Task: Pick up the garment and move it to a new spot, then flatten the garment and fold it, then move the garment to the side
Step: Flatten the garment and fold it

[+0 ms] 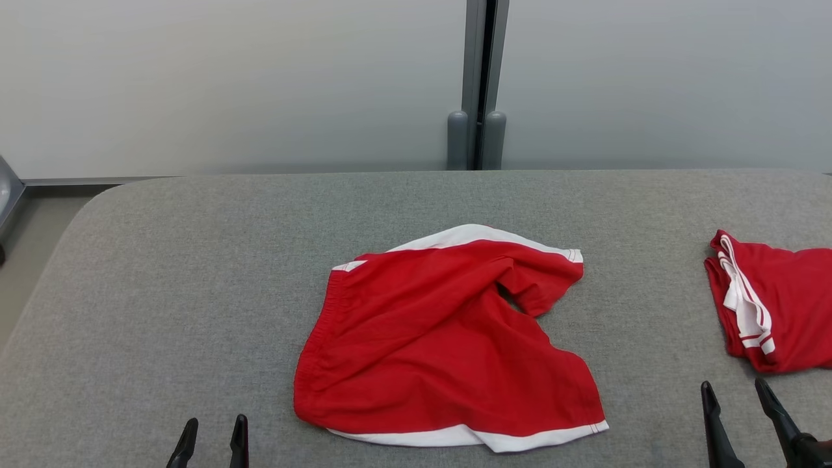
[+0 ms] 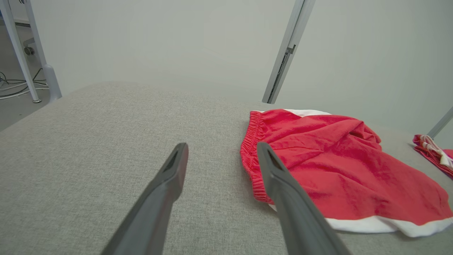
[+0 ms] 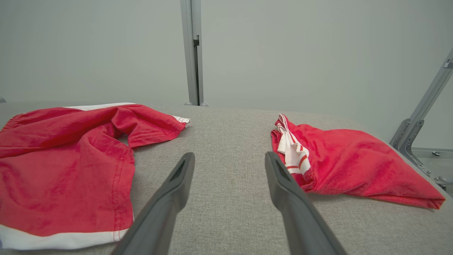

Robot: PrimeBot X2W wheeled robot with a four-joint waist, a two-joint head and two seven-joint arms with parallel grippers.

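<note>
We see the red garment (image 1: pixel 448 338), a pair of shorts with white trim, lying crumpled in the middle of the grey fabric-covered tabletop (image 1: pixel 195 260). Its gathered waistband faces the robot's left, white bands run along its near and far edges, and one leg is bunched and twisted at the far right. It lies free of both grippers.

The left gripper (image 1: pixel 214 432) sits at the near edge, left of the garment, with its two dark fingers spread apart and empty. In the left wrist view one finger's tip overlaps the waistband, but it does not touch the cloth.

The right gripper (image 1: pixel 734 396) sits at the near right, likewise open and holding nothing. Its fingers point at the bare tabletop between the garment and a second red garment (image 1: pixel 780 305). That second piece, with white striped trim, lies folded over at the right edge of the tabletop, well apart from the first.

Behind the tabletop stand pale panels joined by a grey post (image 1: pixel 480 78).
</note>
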